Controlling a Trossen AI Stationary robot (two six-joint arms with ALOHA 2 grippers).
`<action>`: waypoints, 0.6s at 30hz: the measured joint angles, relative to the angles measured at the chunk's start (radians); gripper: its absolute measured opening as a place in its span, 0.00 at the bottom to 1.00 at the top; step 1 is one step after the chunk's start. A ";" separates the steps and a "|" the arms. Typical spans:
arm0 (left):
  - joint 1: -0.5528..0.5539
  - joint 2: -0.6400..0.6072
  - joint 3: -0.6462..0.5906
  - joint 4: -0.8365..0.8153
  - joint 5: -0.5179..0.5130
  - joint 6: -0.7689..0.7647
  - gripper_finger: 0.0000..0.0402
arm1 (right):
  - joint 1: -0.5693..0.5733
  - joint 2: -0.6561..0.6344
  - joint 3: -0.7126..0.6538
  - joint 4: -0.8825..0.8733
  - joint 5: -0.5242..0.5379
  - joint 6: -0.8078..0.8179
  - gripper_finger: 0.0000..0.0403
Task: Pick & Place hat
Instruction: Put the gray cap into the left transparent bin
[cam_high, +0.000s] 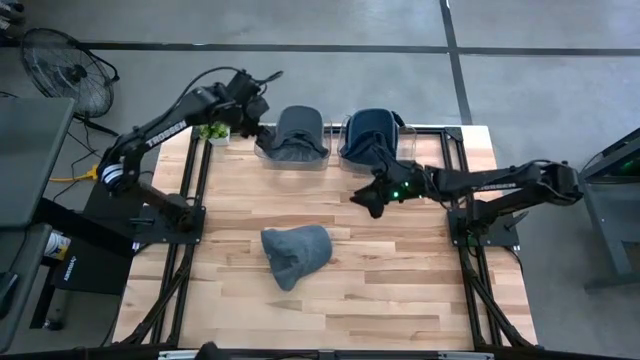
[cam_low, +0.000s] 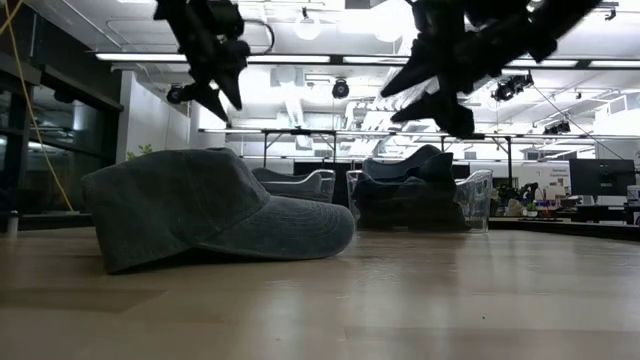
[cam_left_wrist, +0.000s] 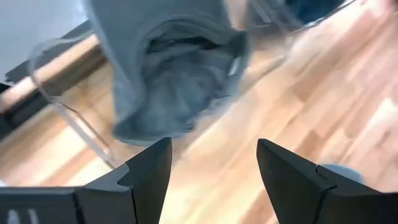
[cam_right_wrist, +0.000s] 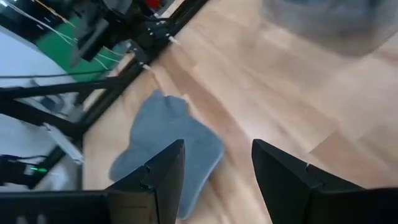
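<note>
A grey hat (cam_high: 297, 255) lies on the wooden table near its middle, brim and crown both down on the boards; it also shows in the low view (cam_low: 200, 205) and the right wrist view (cam_right_wrist: 168, 143). A second grey hat (cam_high: 297, 135) sits in the left clear bin (cam_high: 268, 152) at the far edge. A dark blue hat (cam_high: 370, 135) fills the right bin (cam_high: 400, 128). My left gripper (cam_left_wrist: 214, 149) hangs open above the left bin's near left corner, holding nothing. My right gripper (cam_high: 365, 197) is open in the air, right of the table's middle, short of the loose hat.
A small green plant (cam_high: 213, 132) stands at the far left, beside the left bin. Black frame rails (cam_high: 195, 190) run along both sides of the table. Bare boards lie around the loose hat and toward the near edge.
</note>
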 joint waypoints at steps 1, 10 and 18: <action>-0.021 -0.018 -0.012 0.006 -0.003 -0.023 0.58 | 0.011 0.000 -0.027 0.041 0.000 0.025 0.45; -0.261 -0.173 -0.225 0.074 -0.099 -0.276 0.58 | 0.072 0.000 -0.158 0.154 0.023 0.164 0.45; -0.531 -0.264 -0.492 0.316 -0.148 -0.647 0.58 | 0.099 0.057 -0.164 0.172 0.009 0.230 0.45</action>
